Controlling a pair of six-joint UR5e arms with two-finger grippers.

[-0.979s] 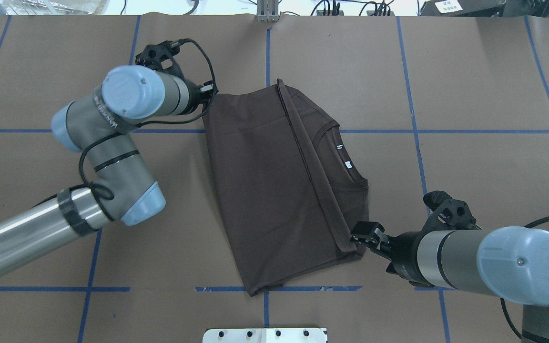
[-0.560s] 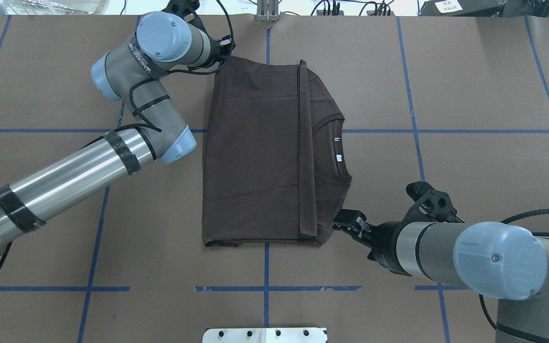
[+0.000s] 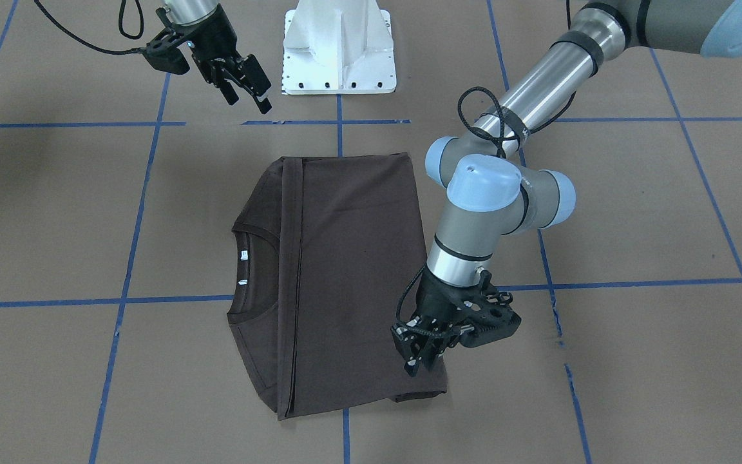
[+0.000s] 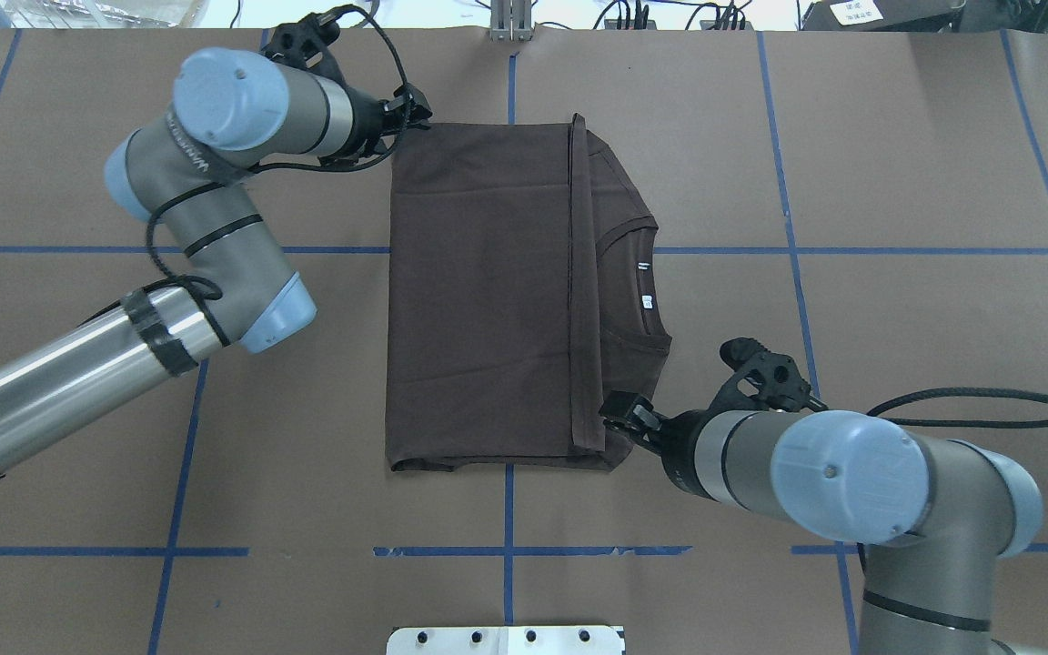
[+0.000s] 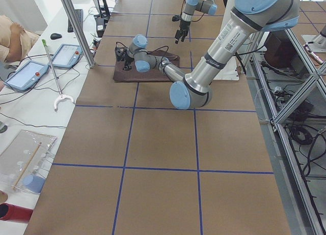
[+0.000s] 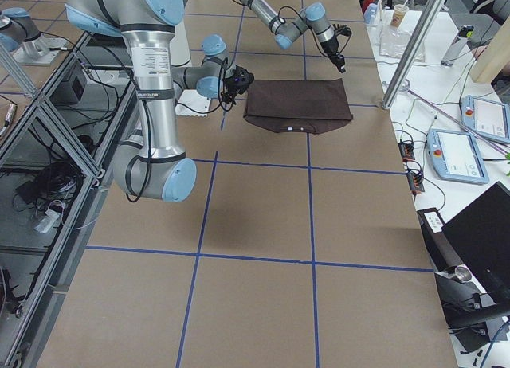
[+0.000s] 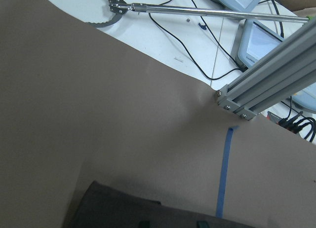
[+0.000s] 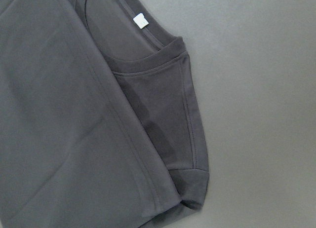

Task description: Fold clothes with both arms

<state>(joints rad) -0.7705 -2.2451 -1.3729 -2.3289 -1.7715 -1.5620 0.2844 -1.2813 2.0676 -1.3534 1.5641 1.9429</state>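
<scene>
Left end effector (image 3: 420,359) and right end effector (image 3: 248,90) are hovering, fingers spread, at corners of the folded dark brown fabric T-shirt (image 3: 345,258).

The left tool (image 5: 121,55) hangs at the dark T-shirt's (image 5: 133,77) corner, well above it.

Our left arm (image 4: 78,382) stretches far forward, wrist turned down, left tool (image 3: 420,358) raised with jaws parted. Our right arm (image 4: 851,473) bends nearer in, right tool (image 3: 250,96) raised and tilted, jaws apart.
</scene>
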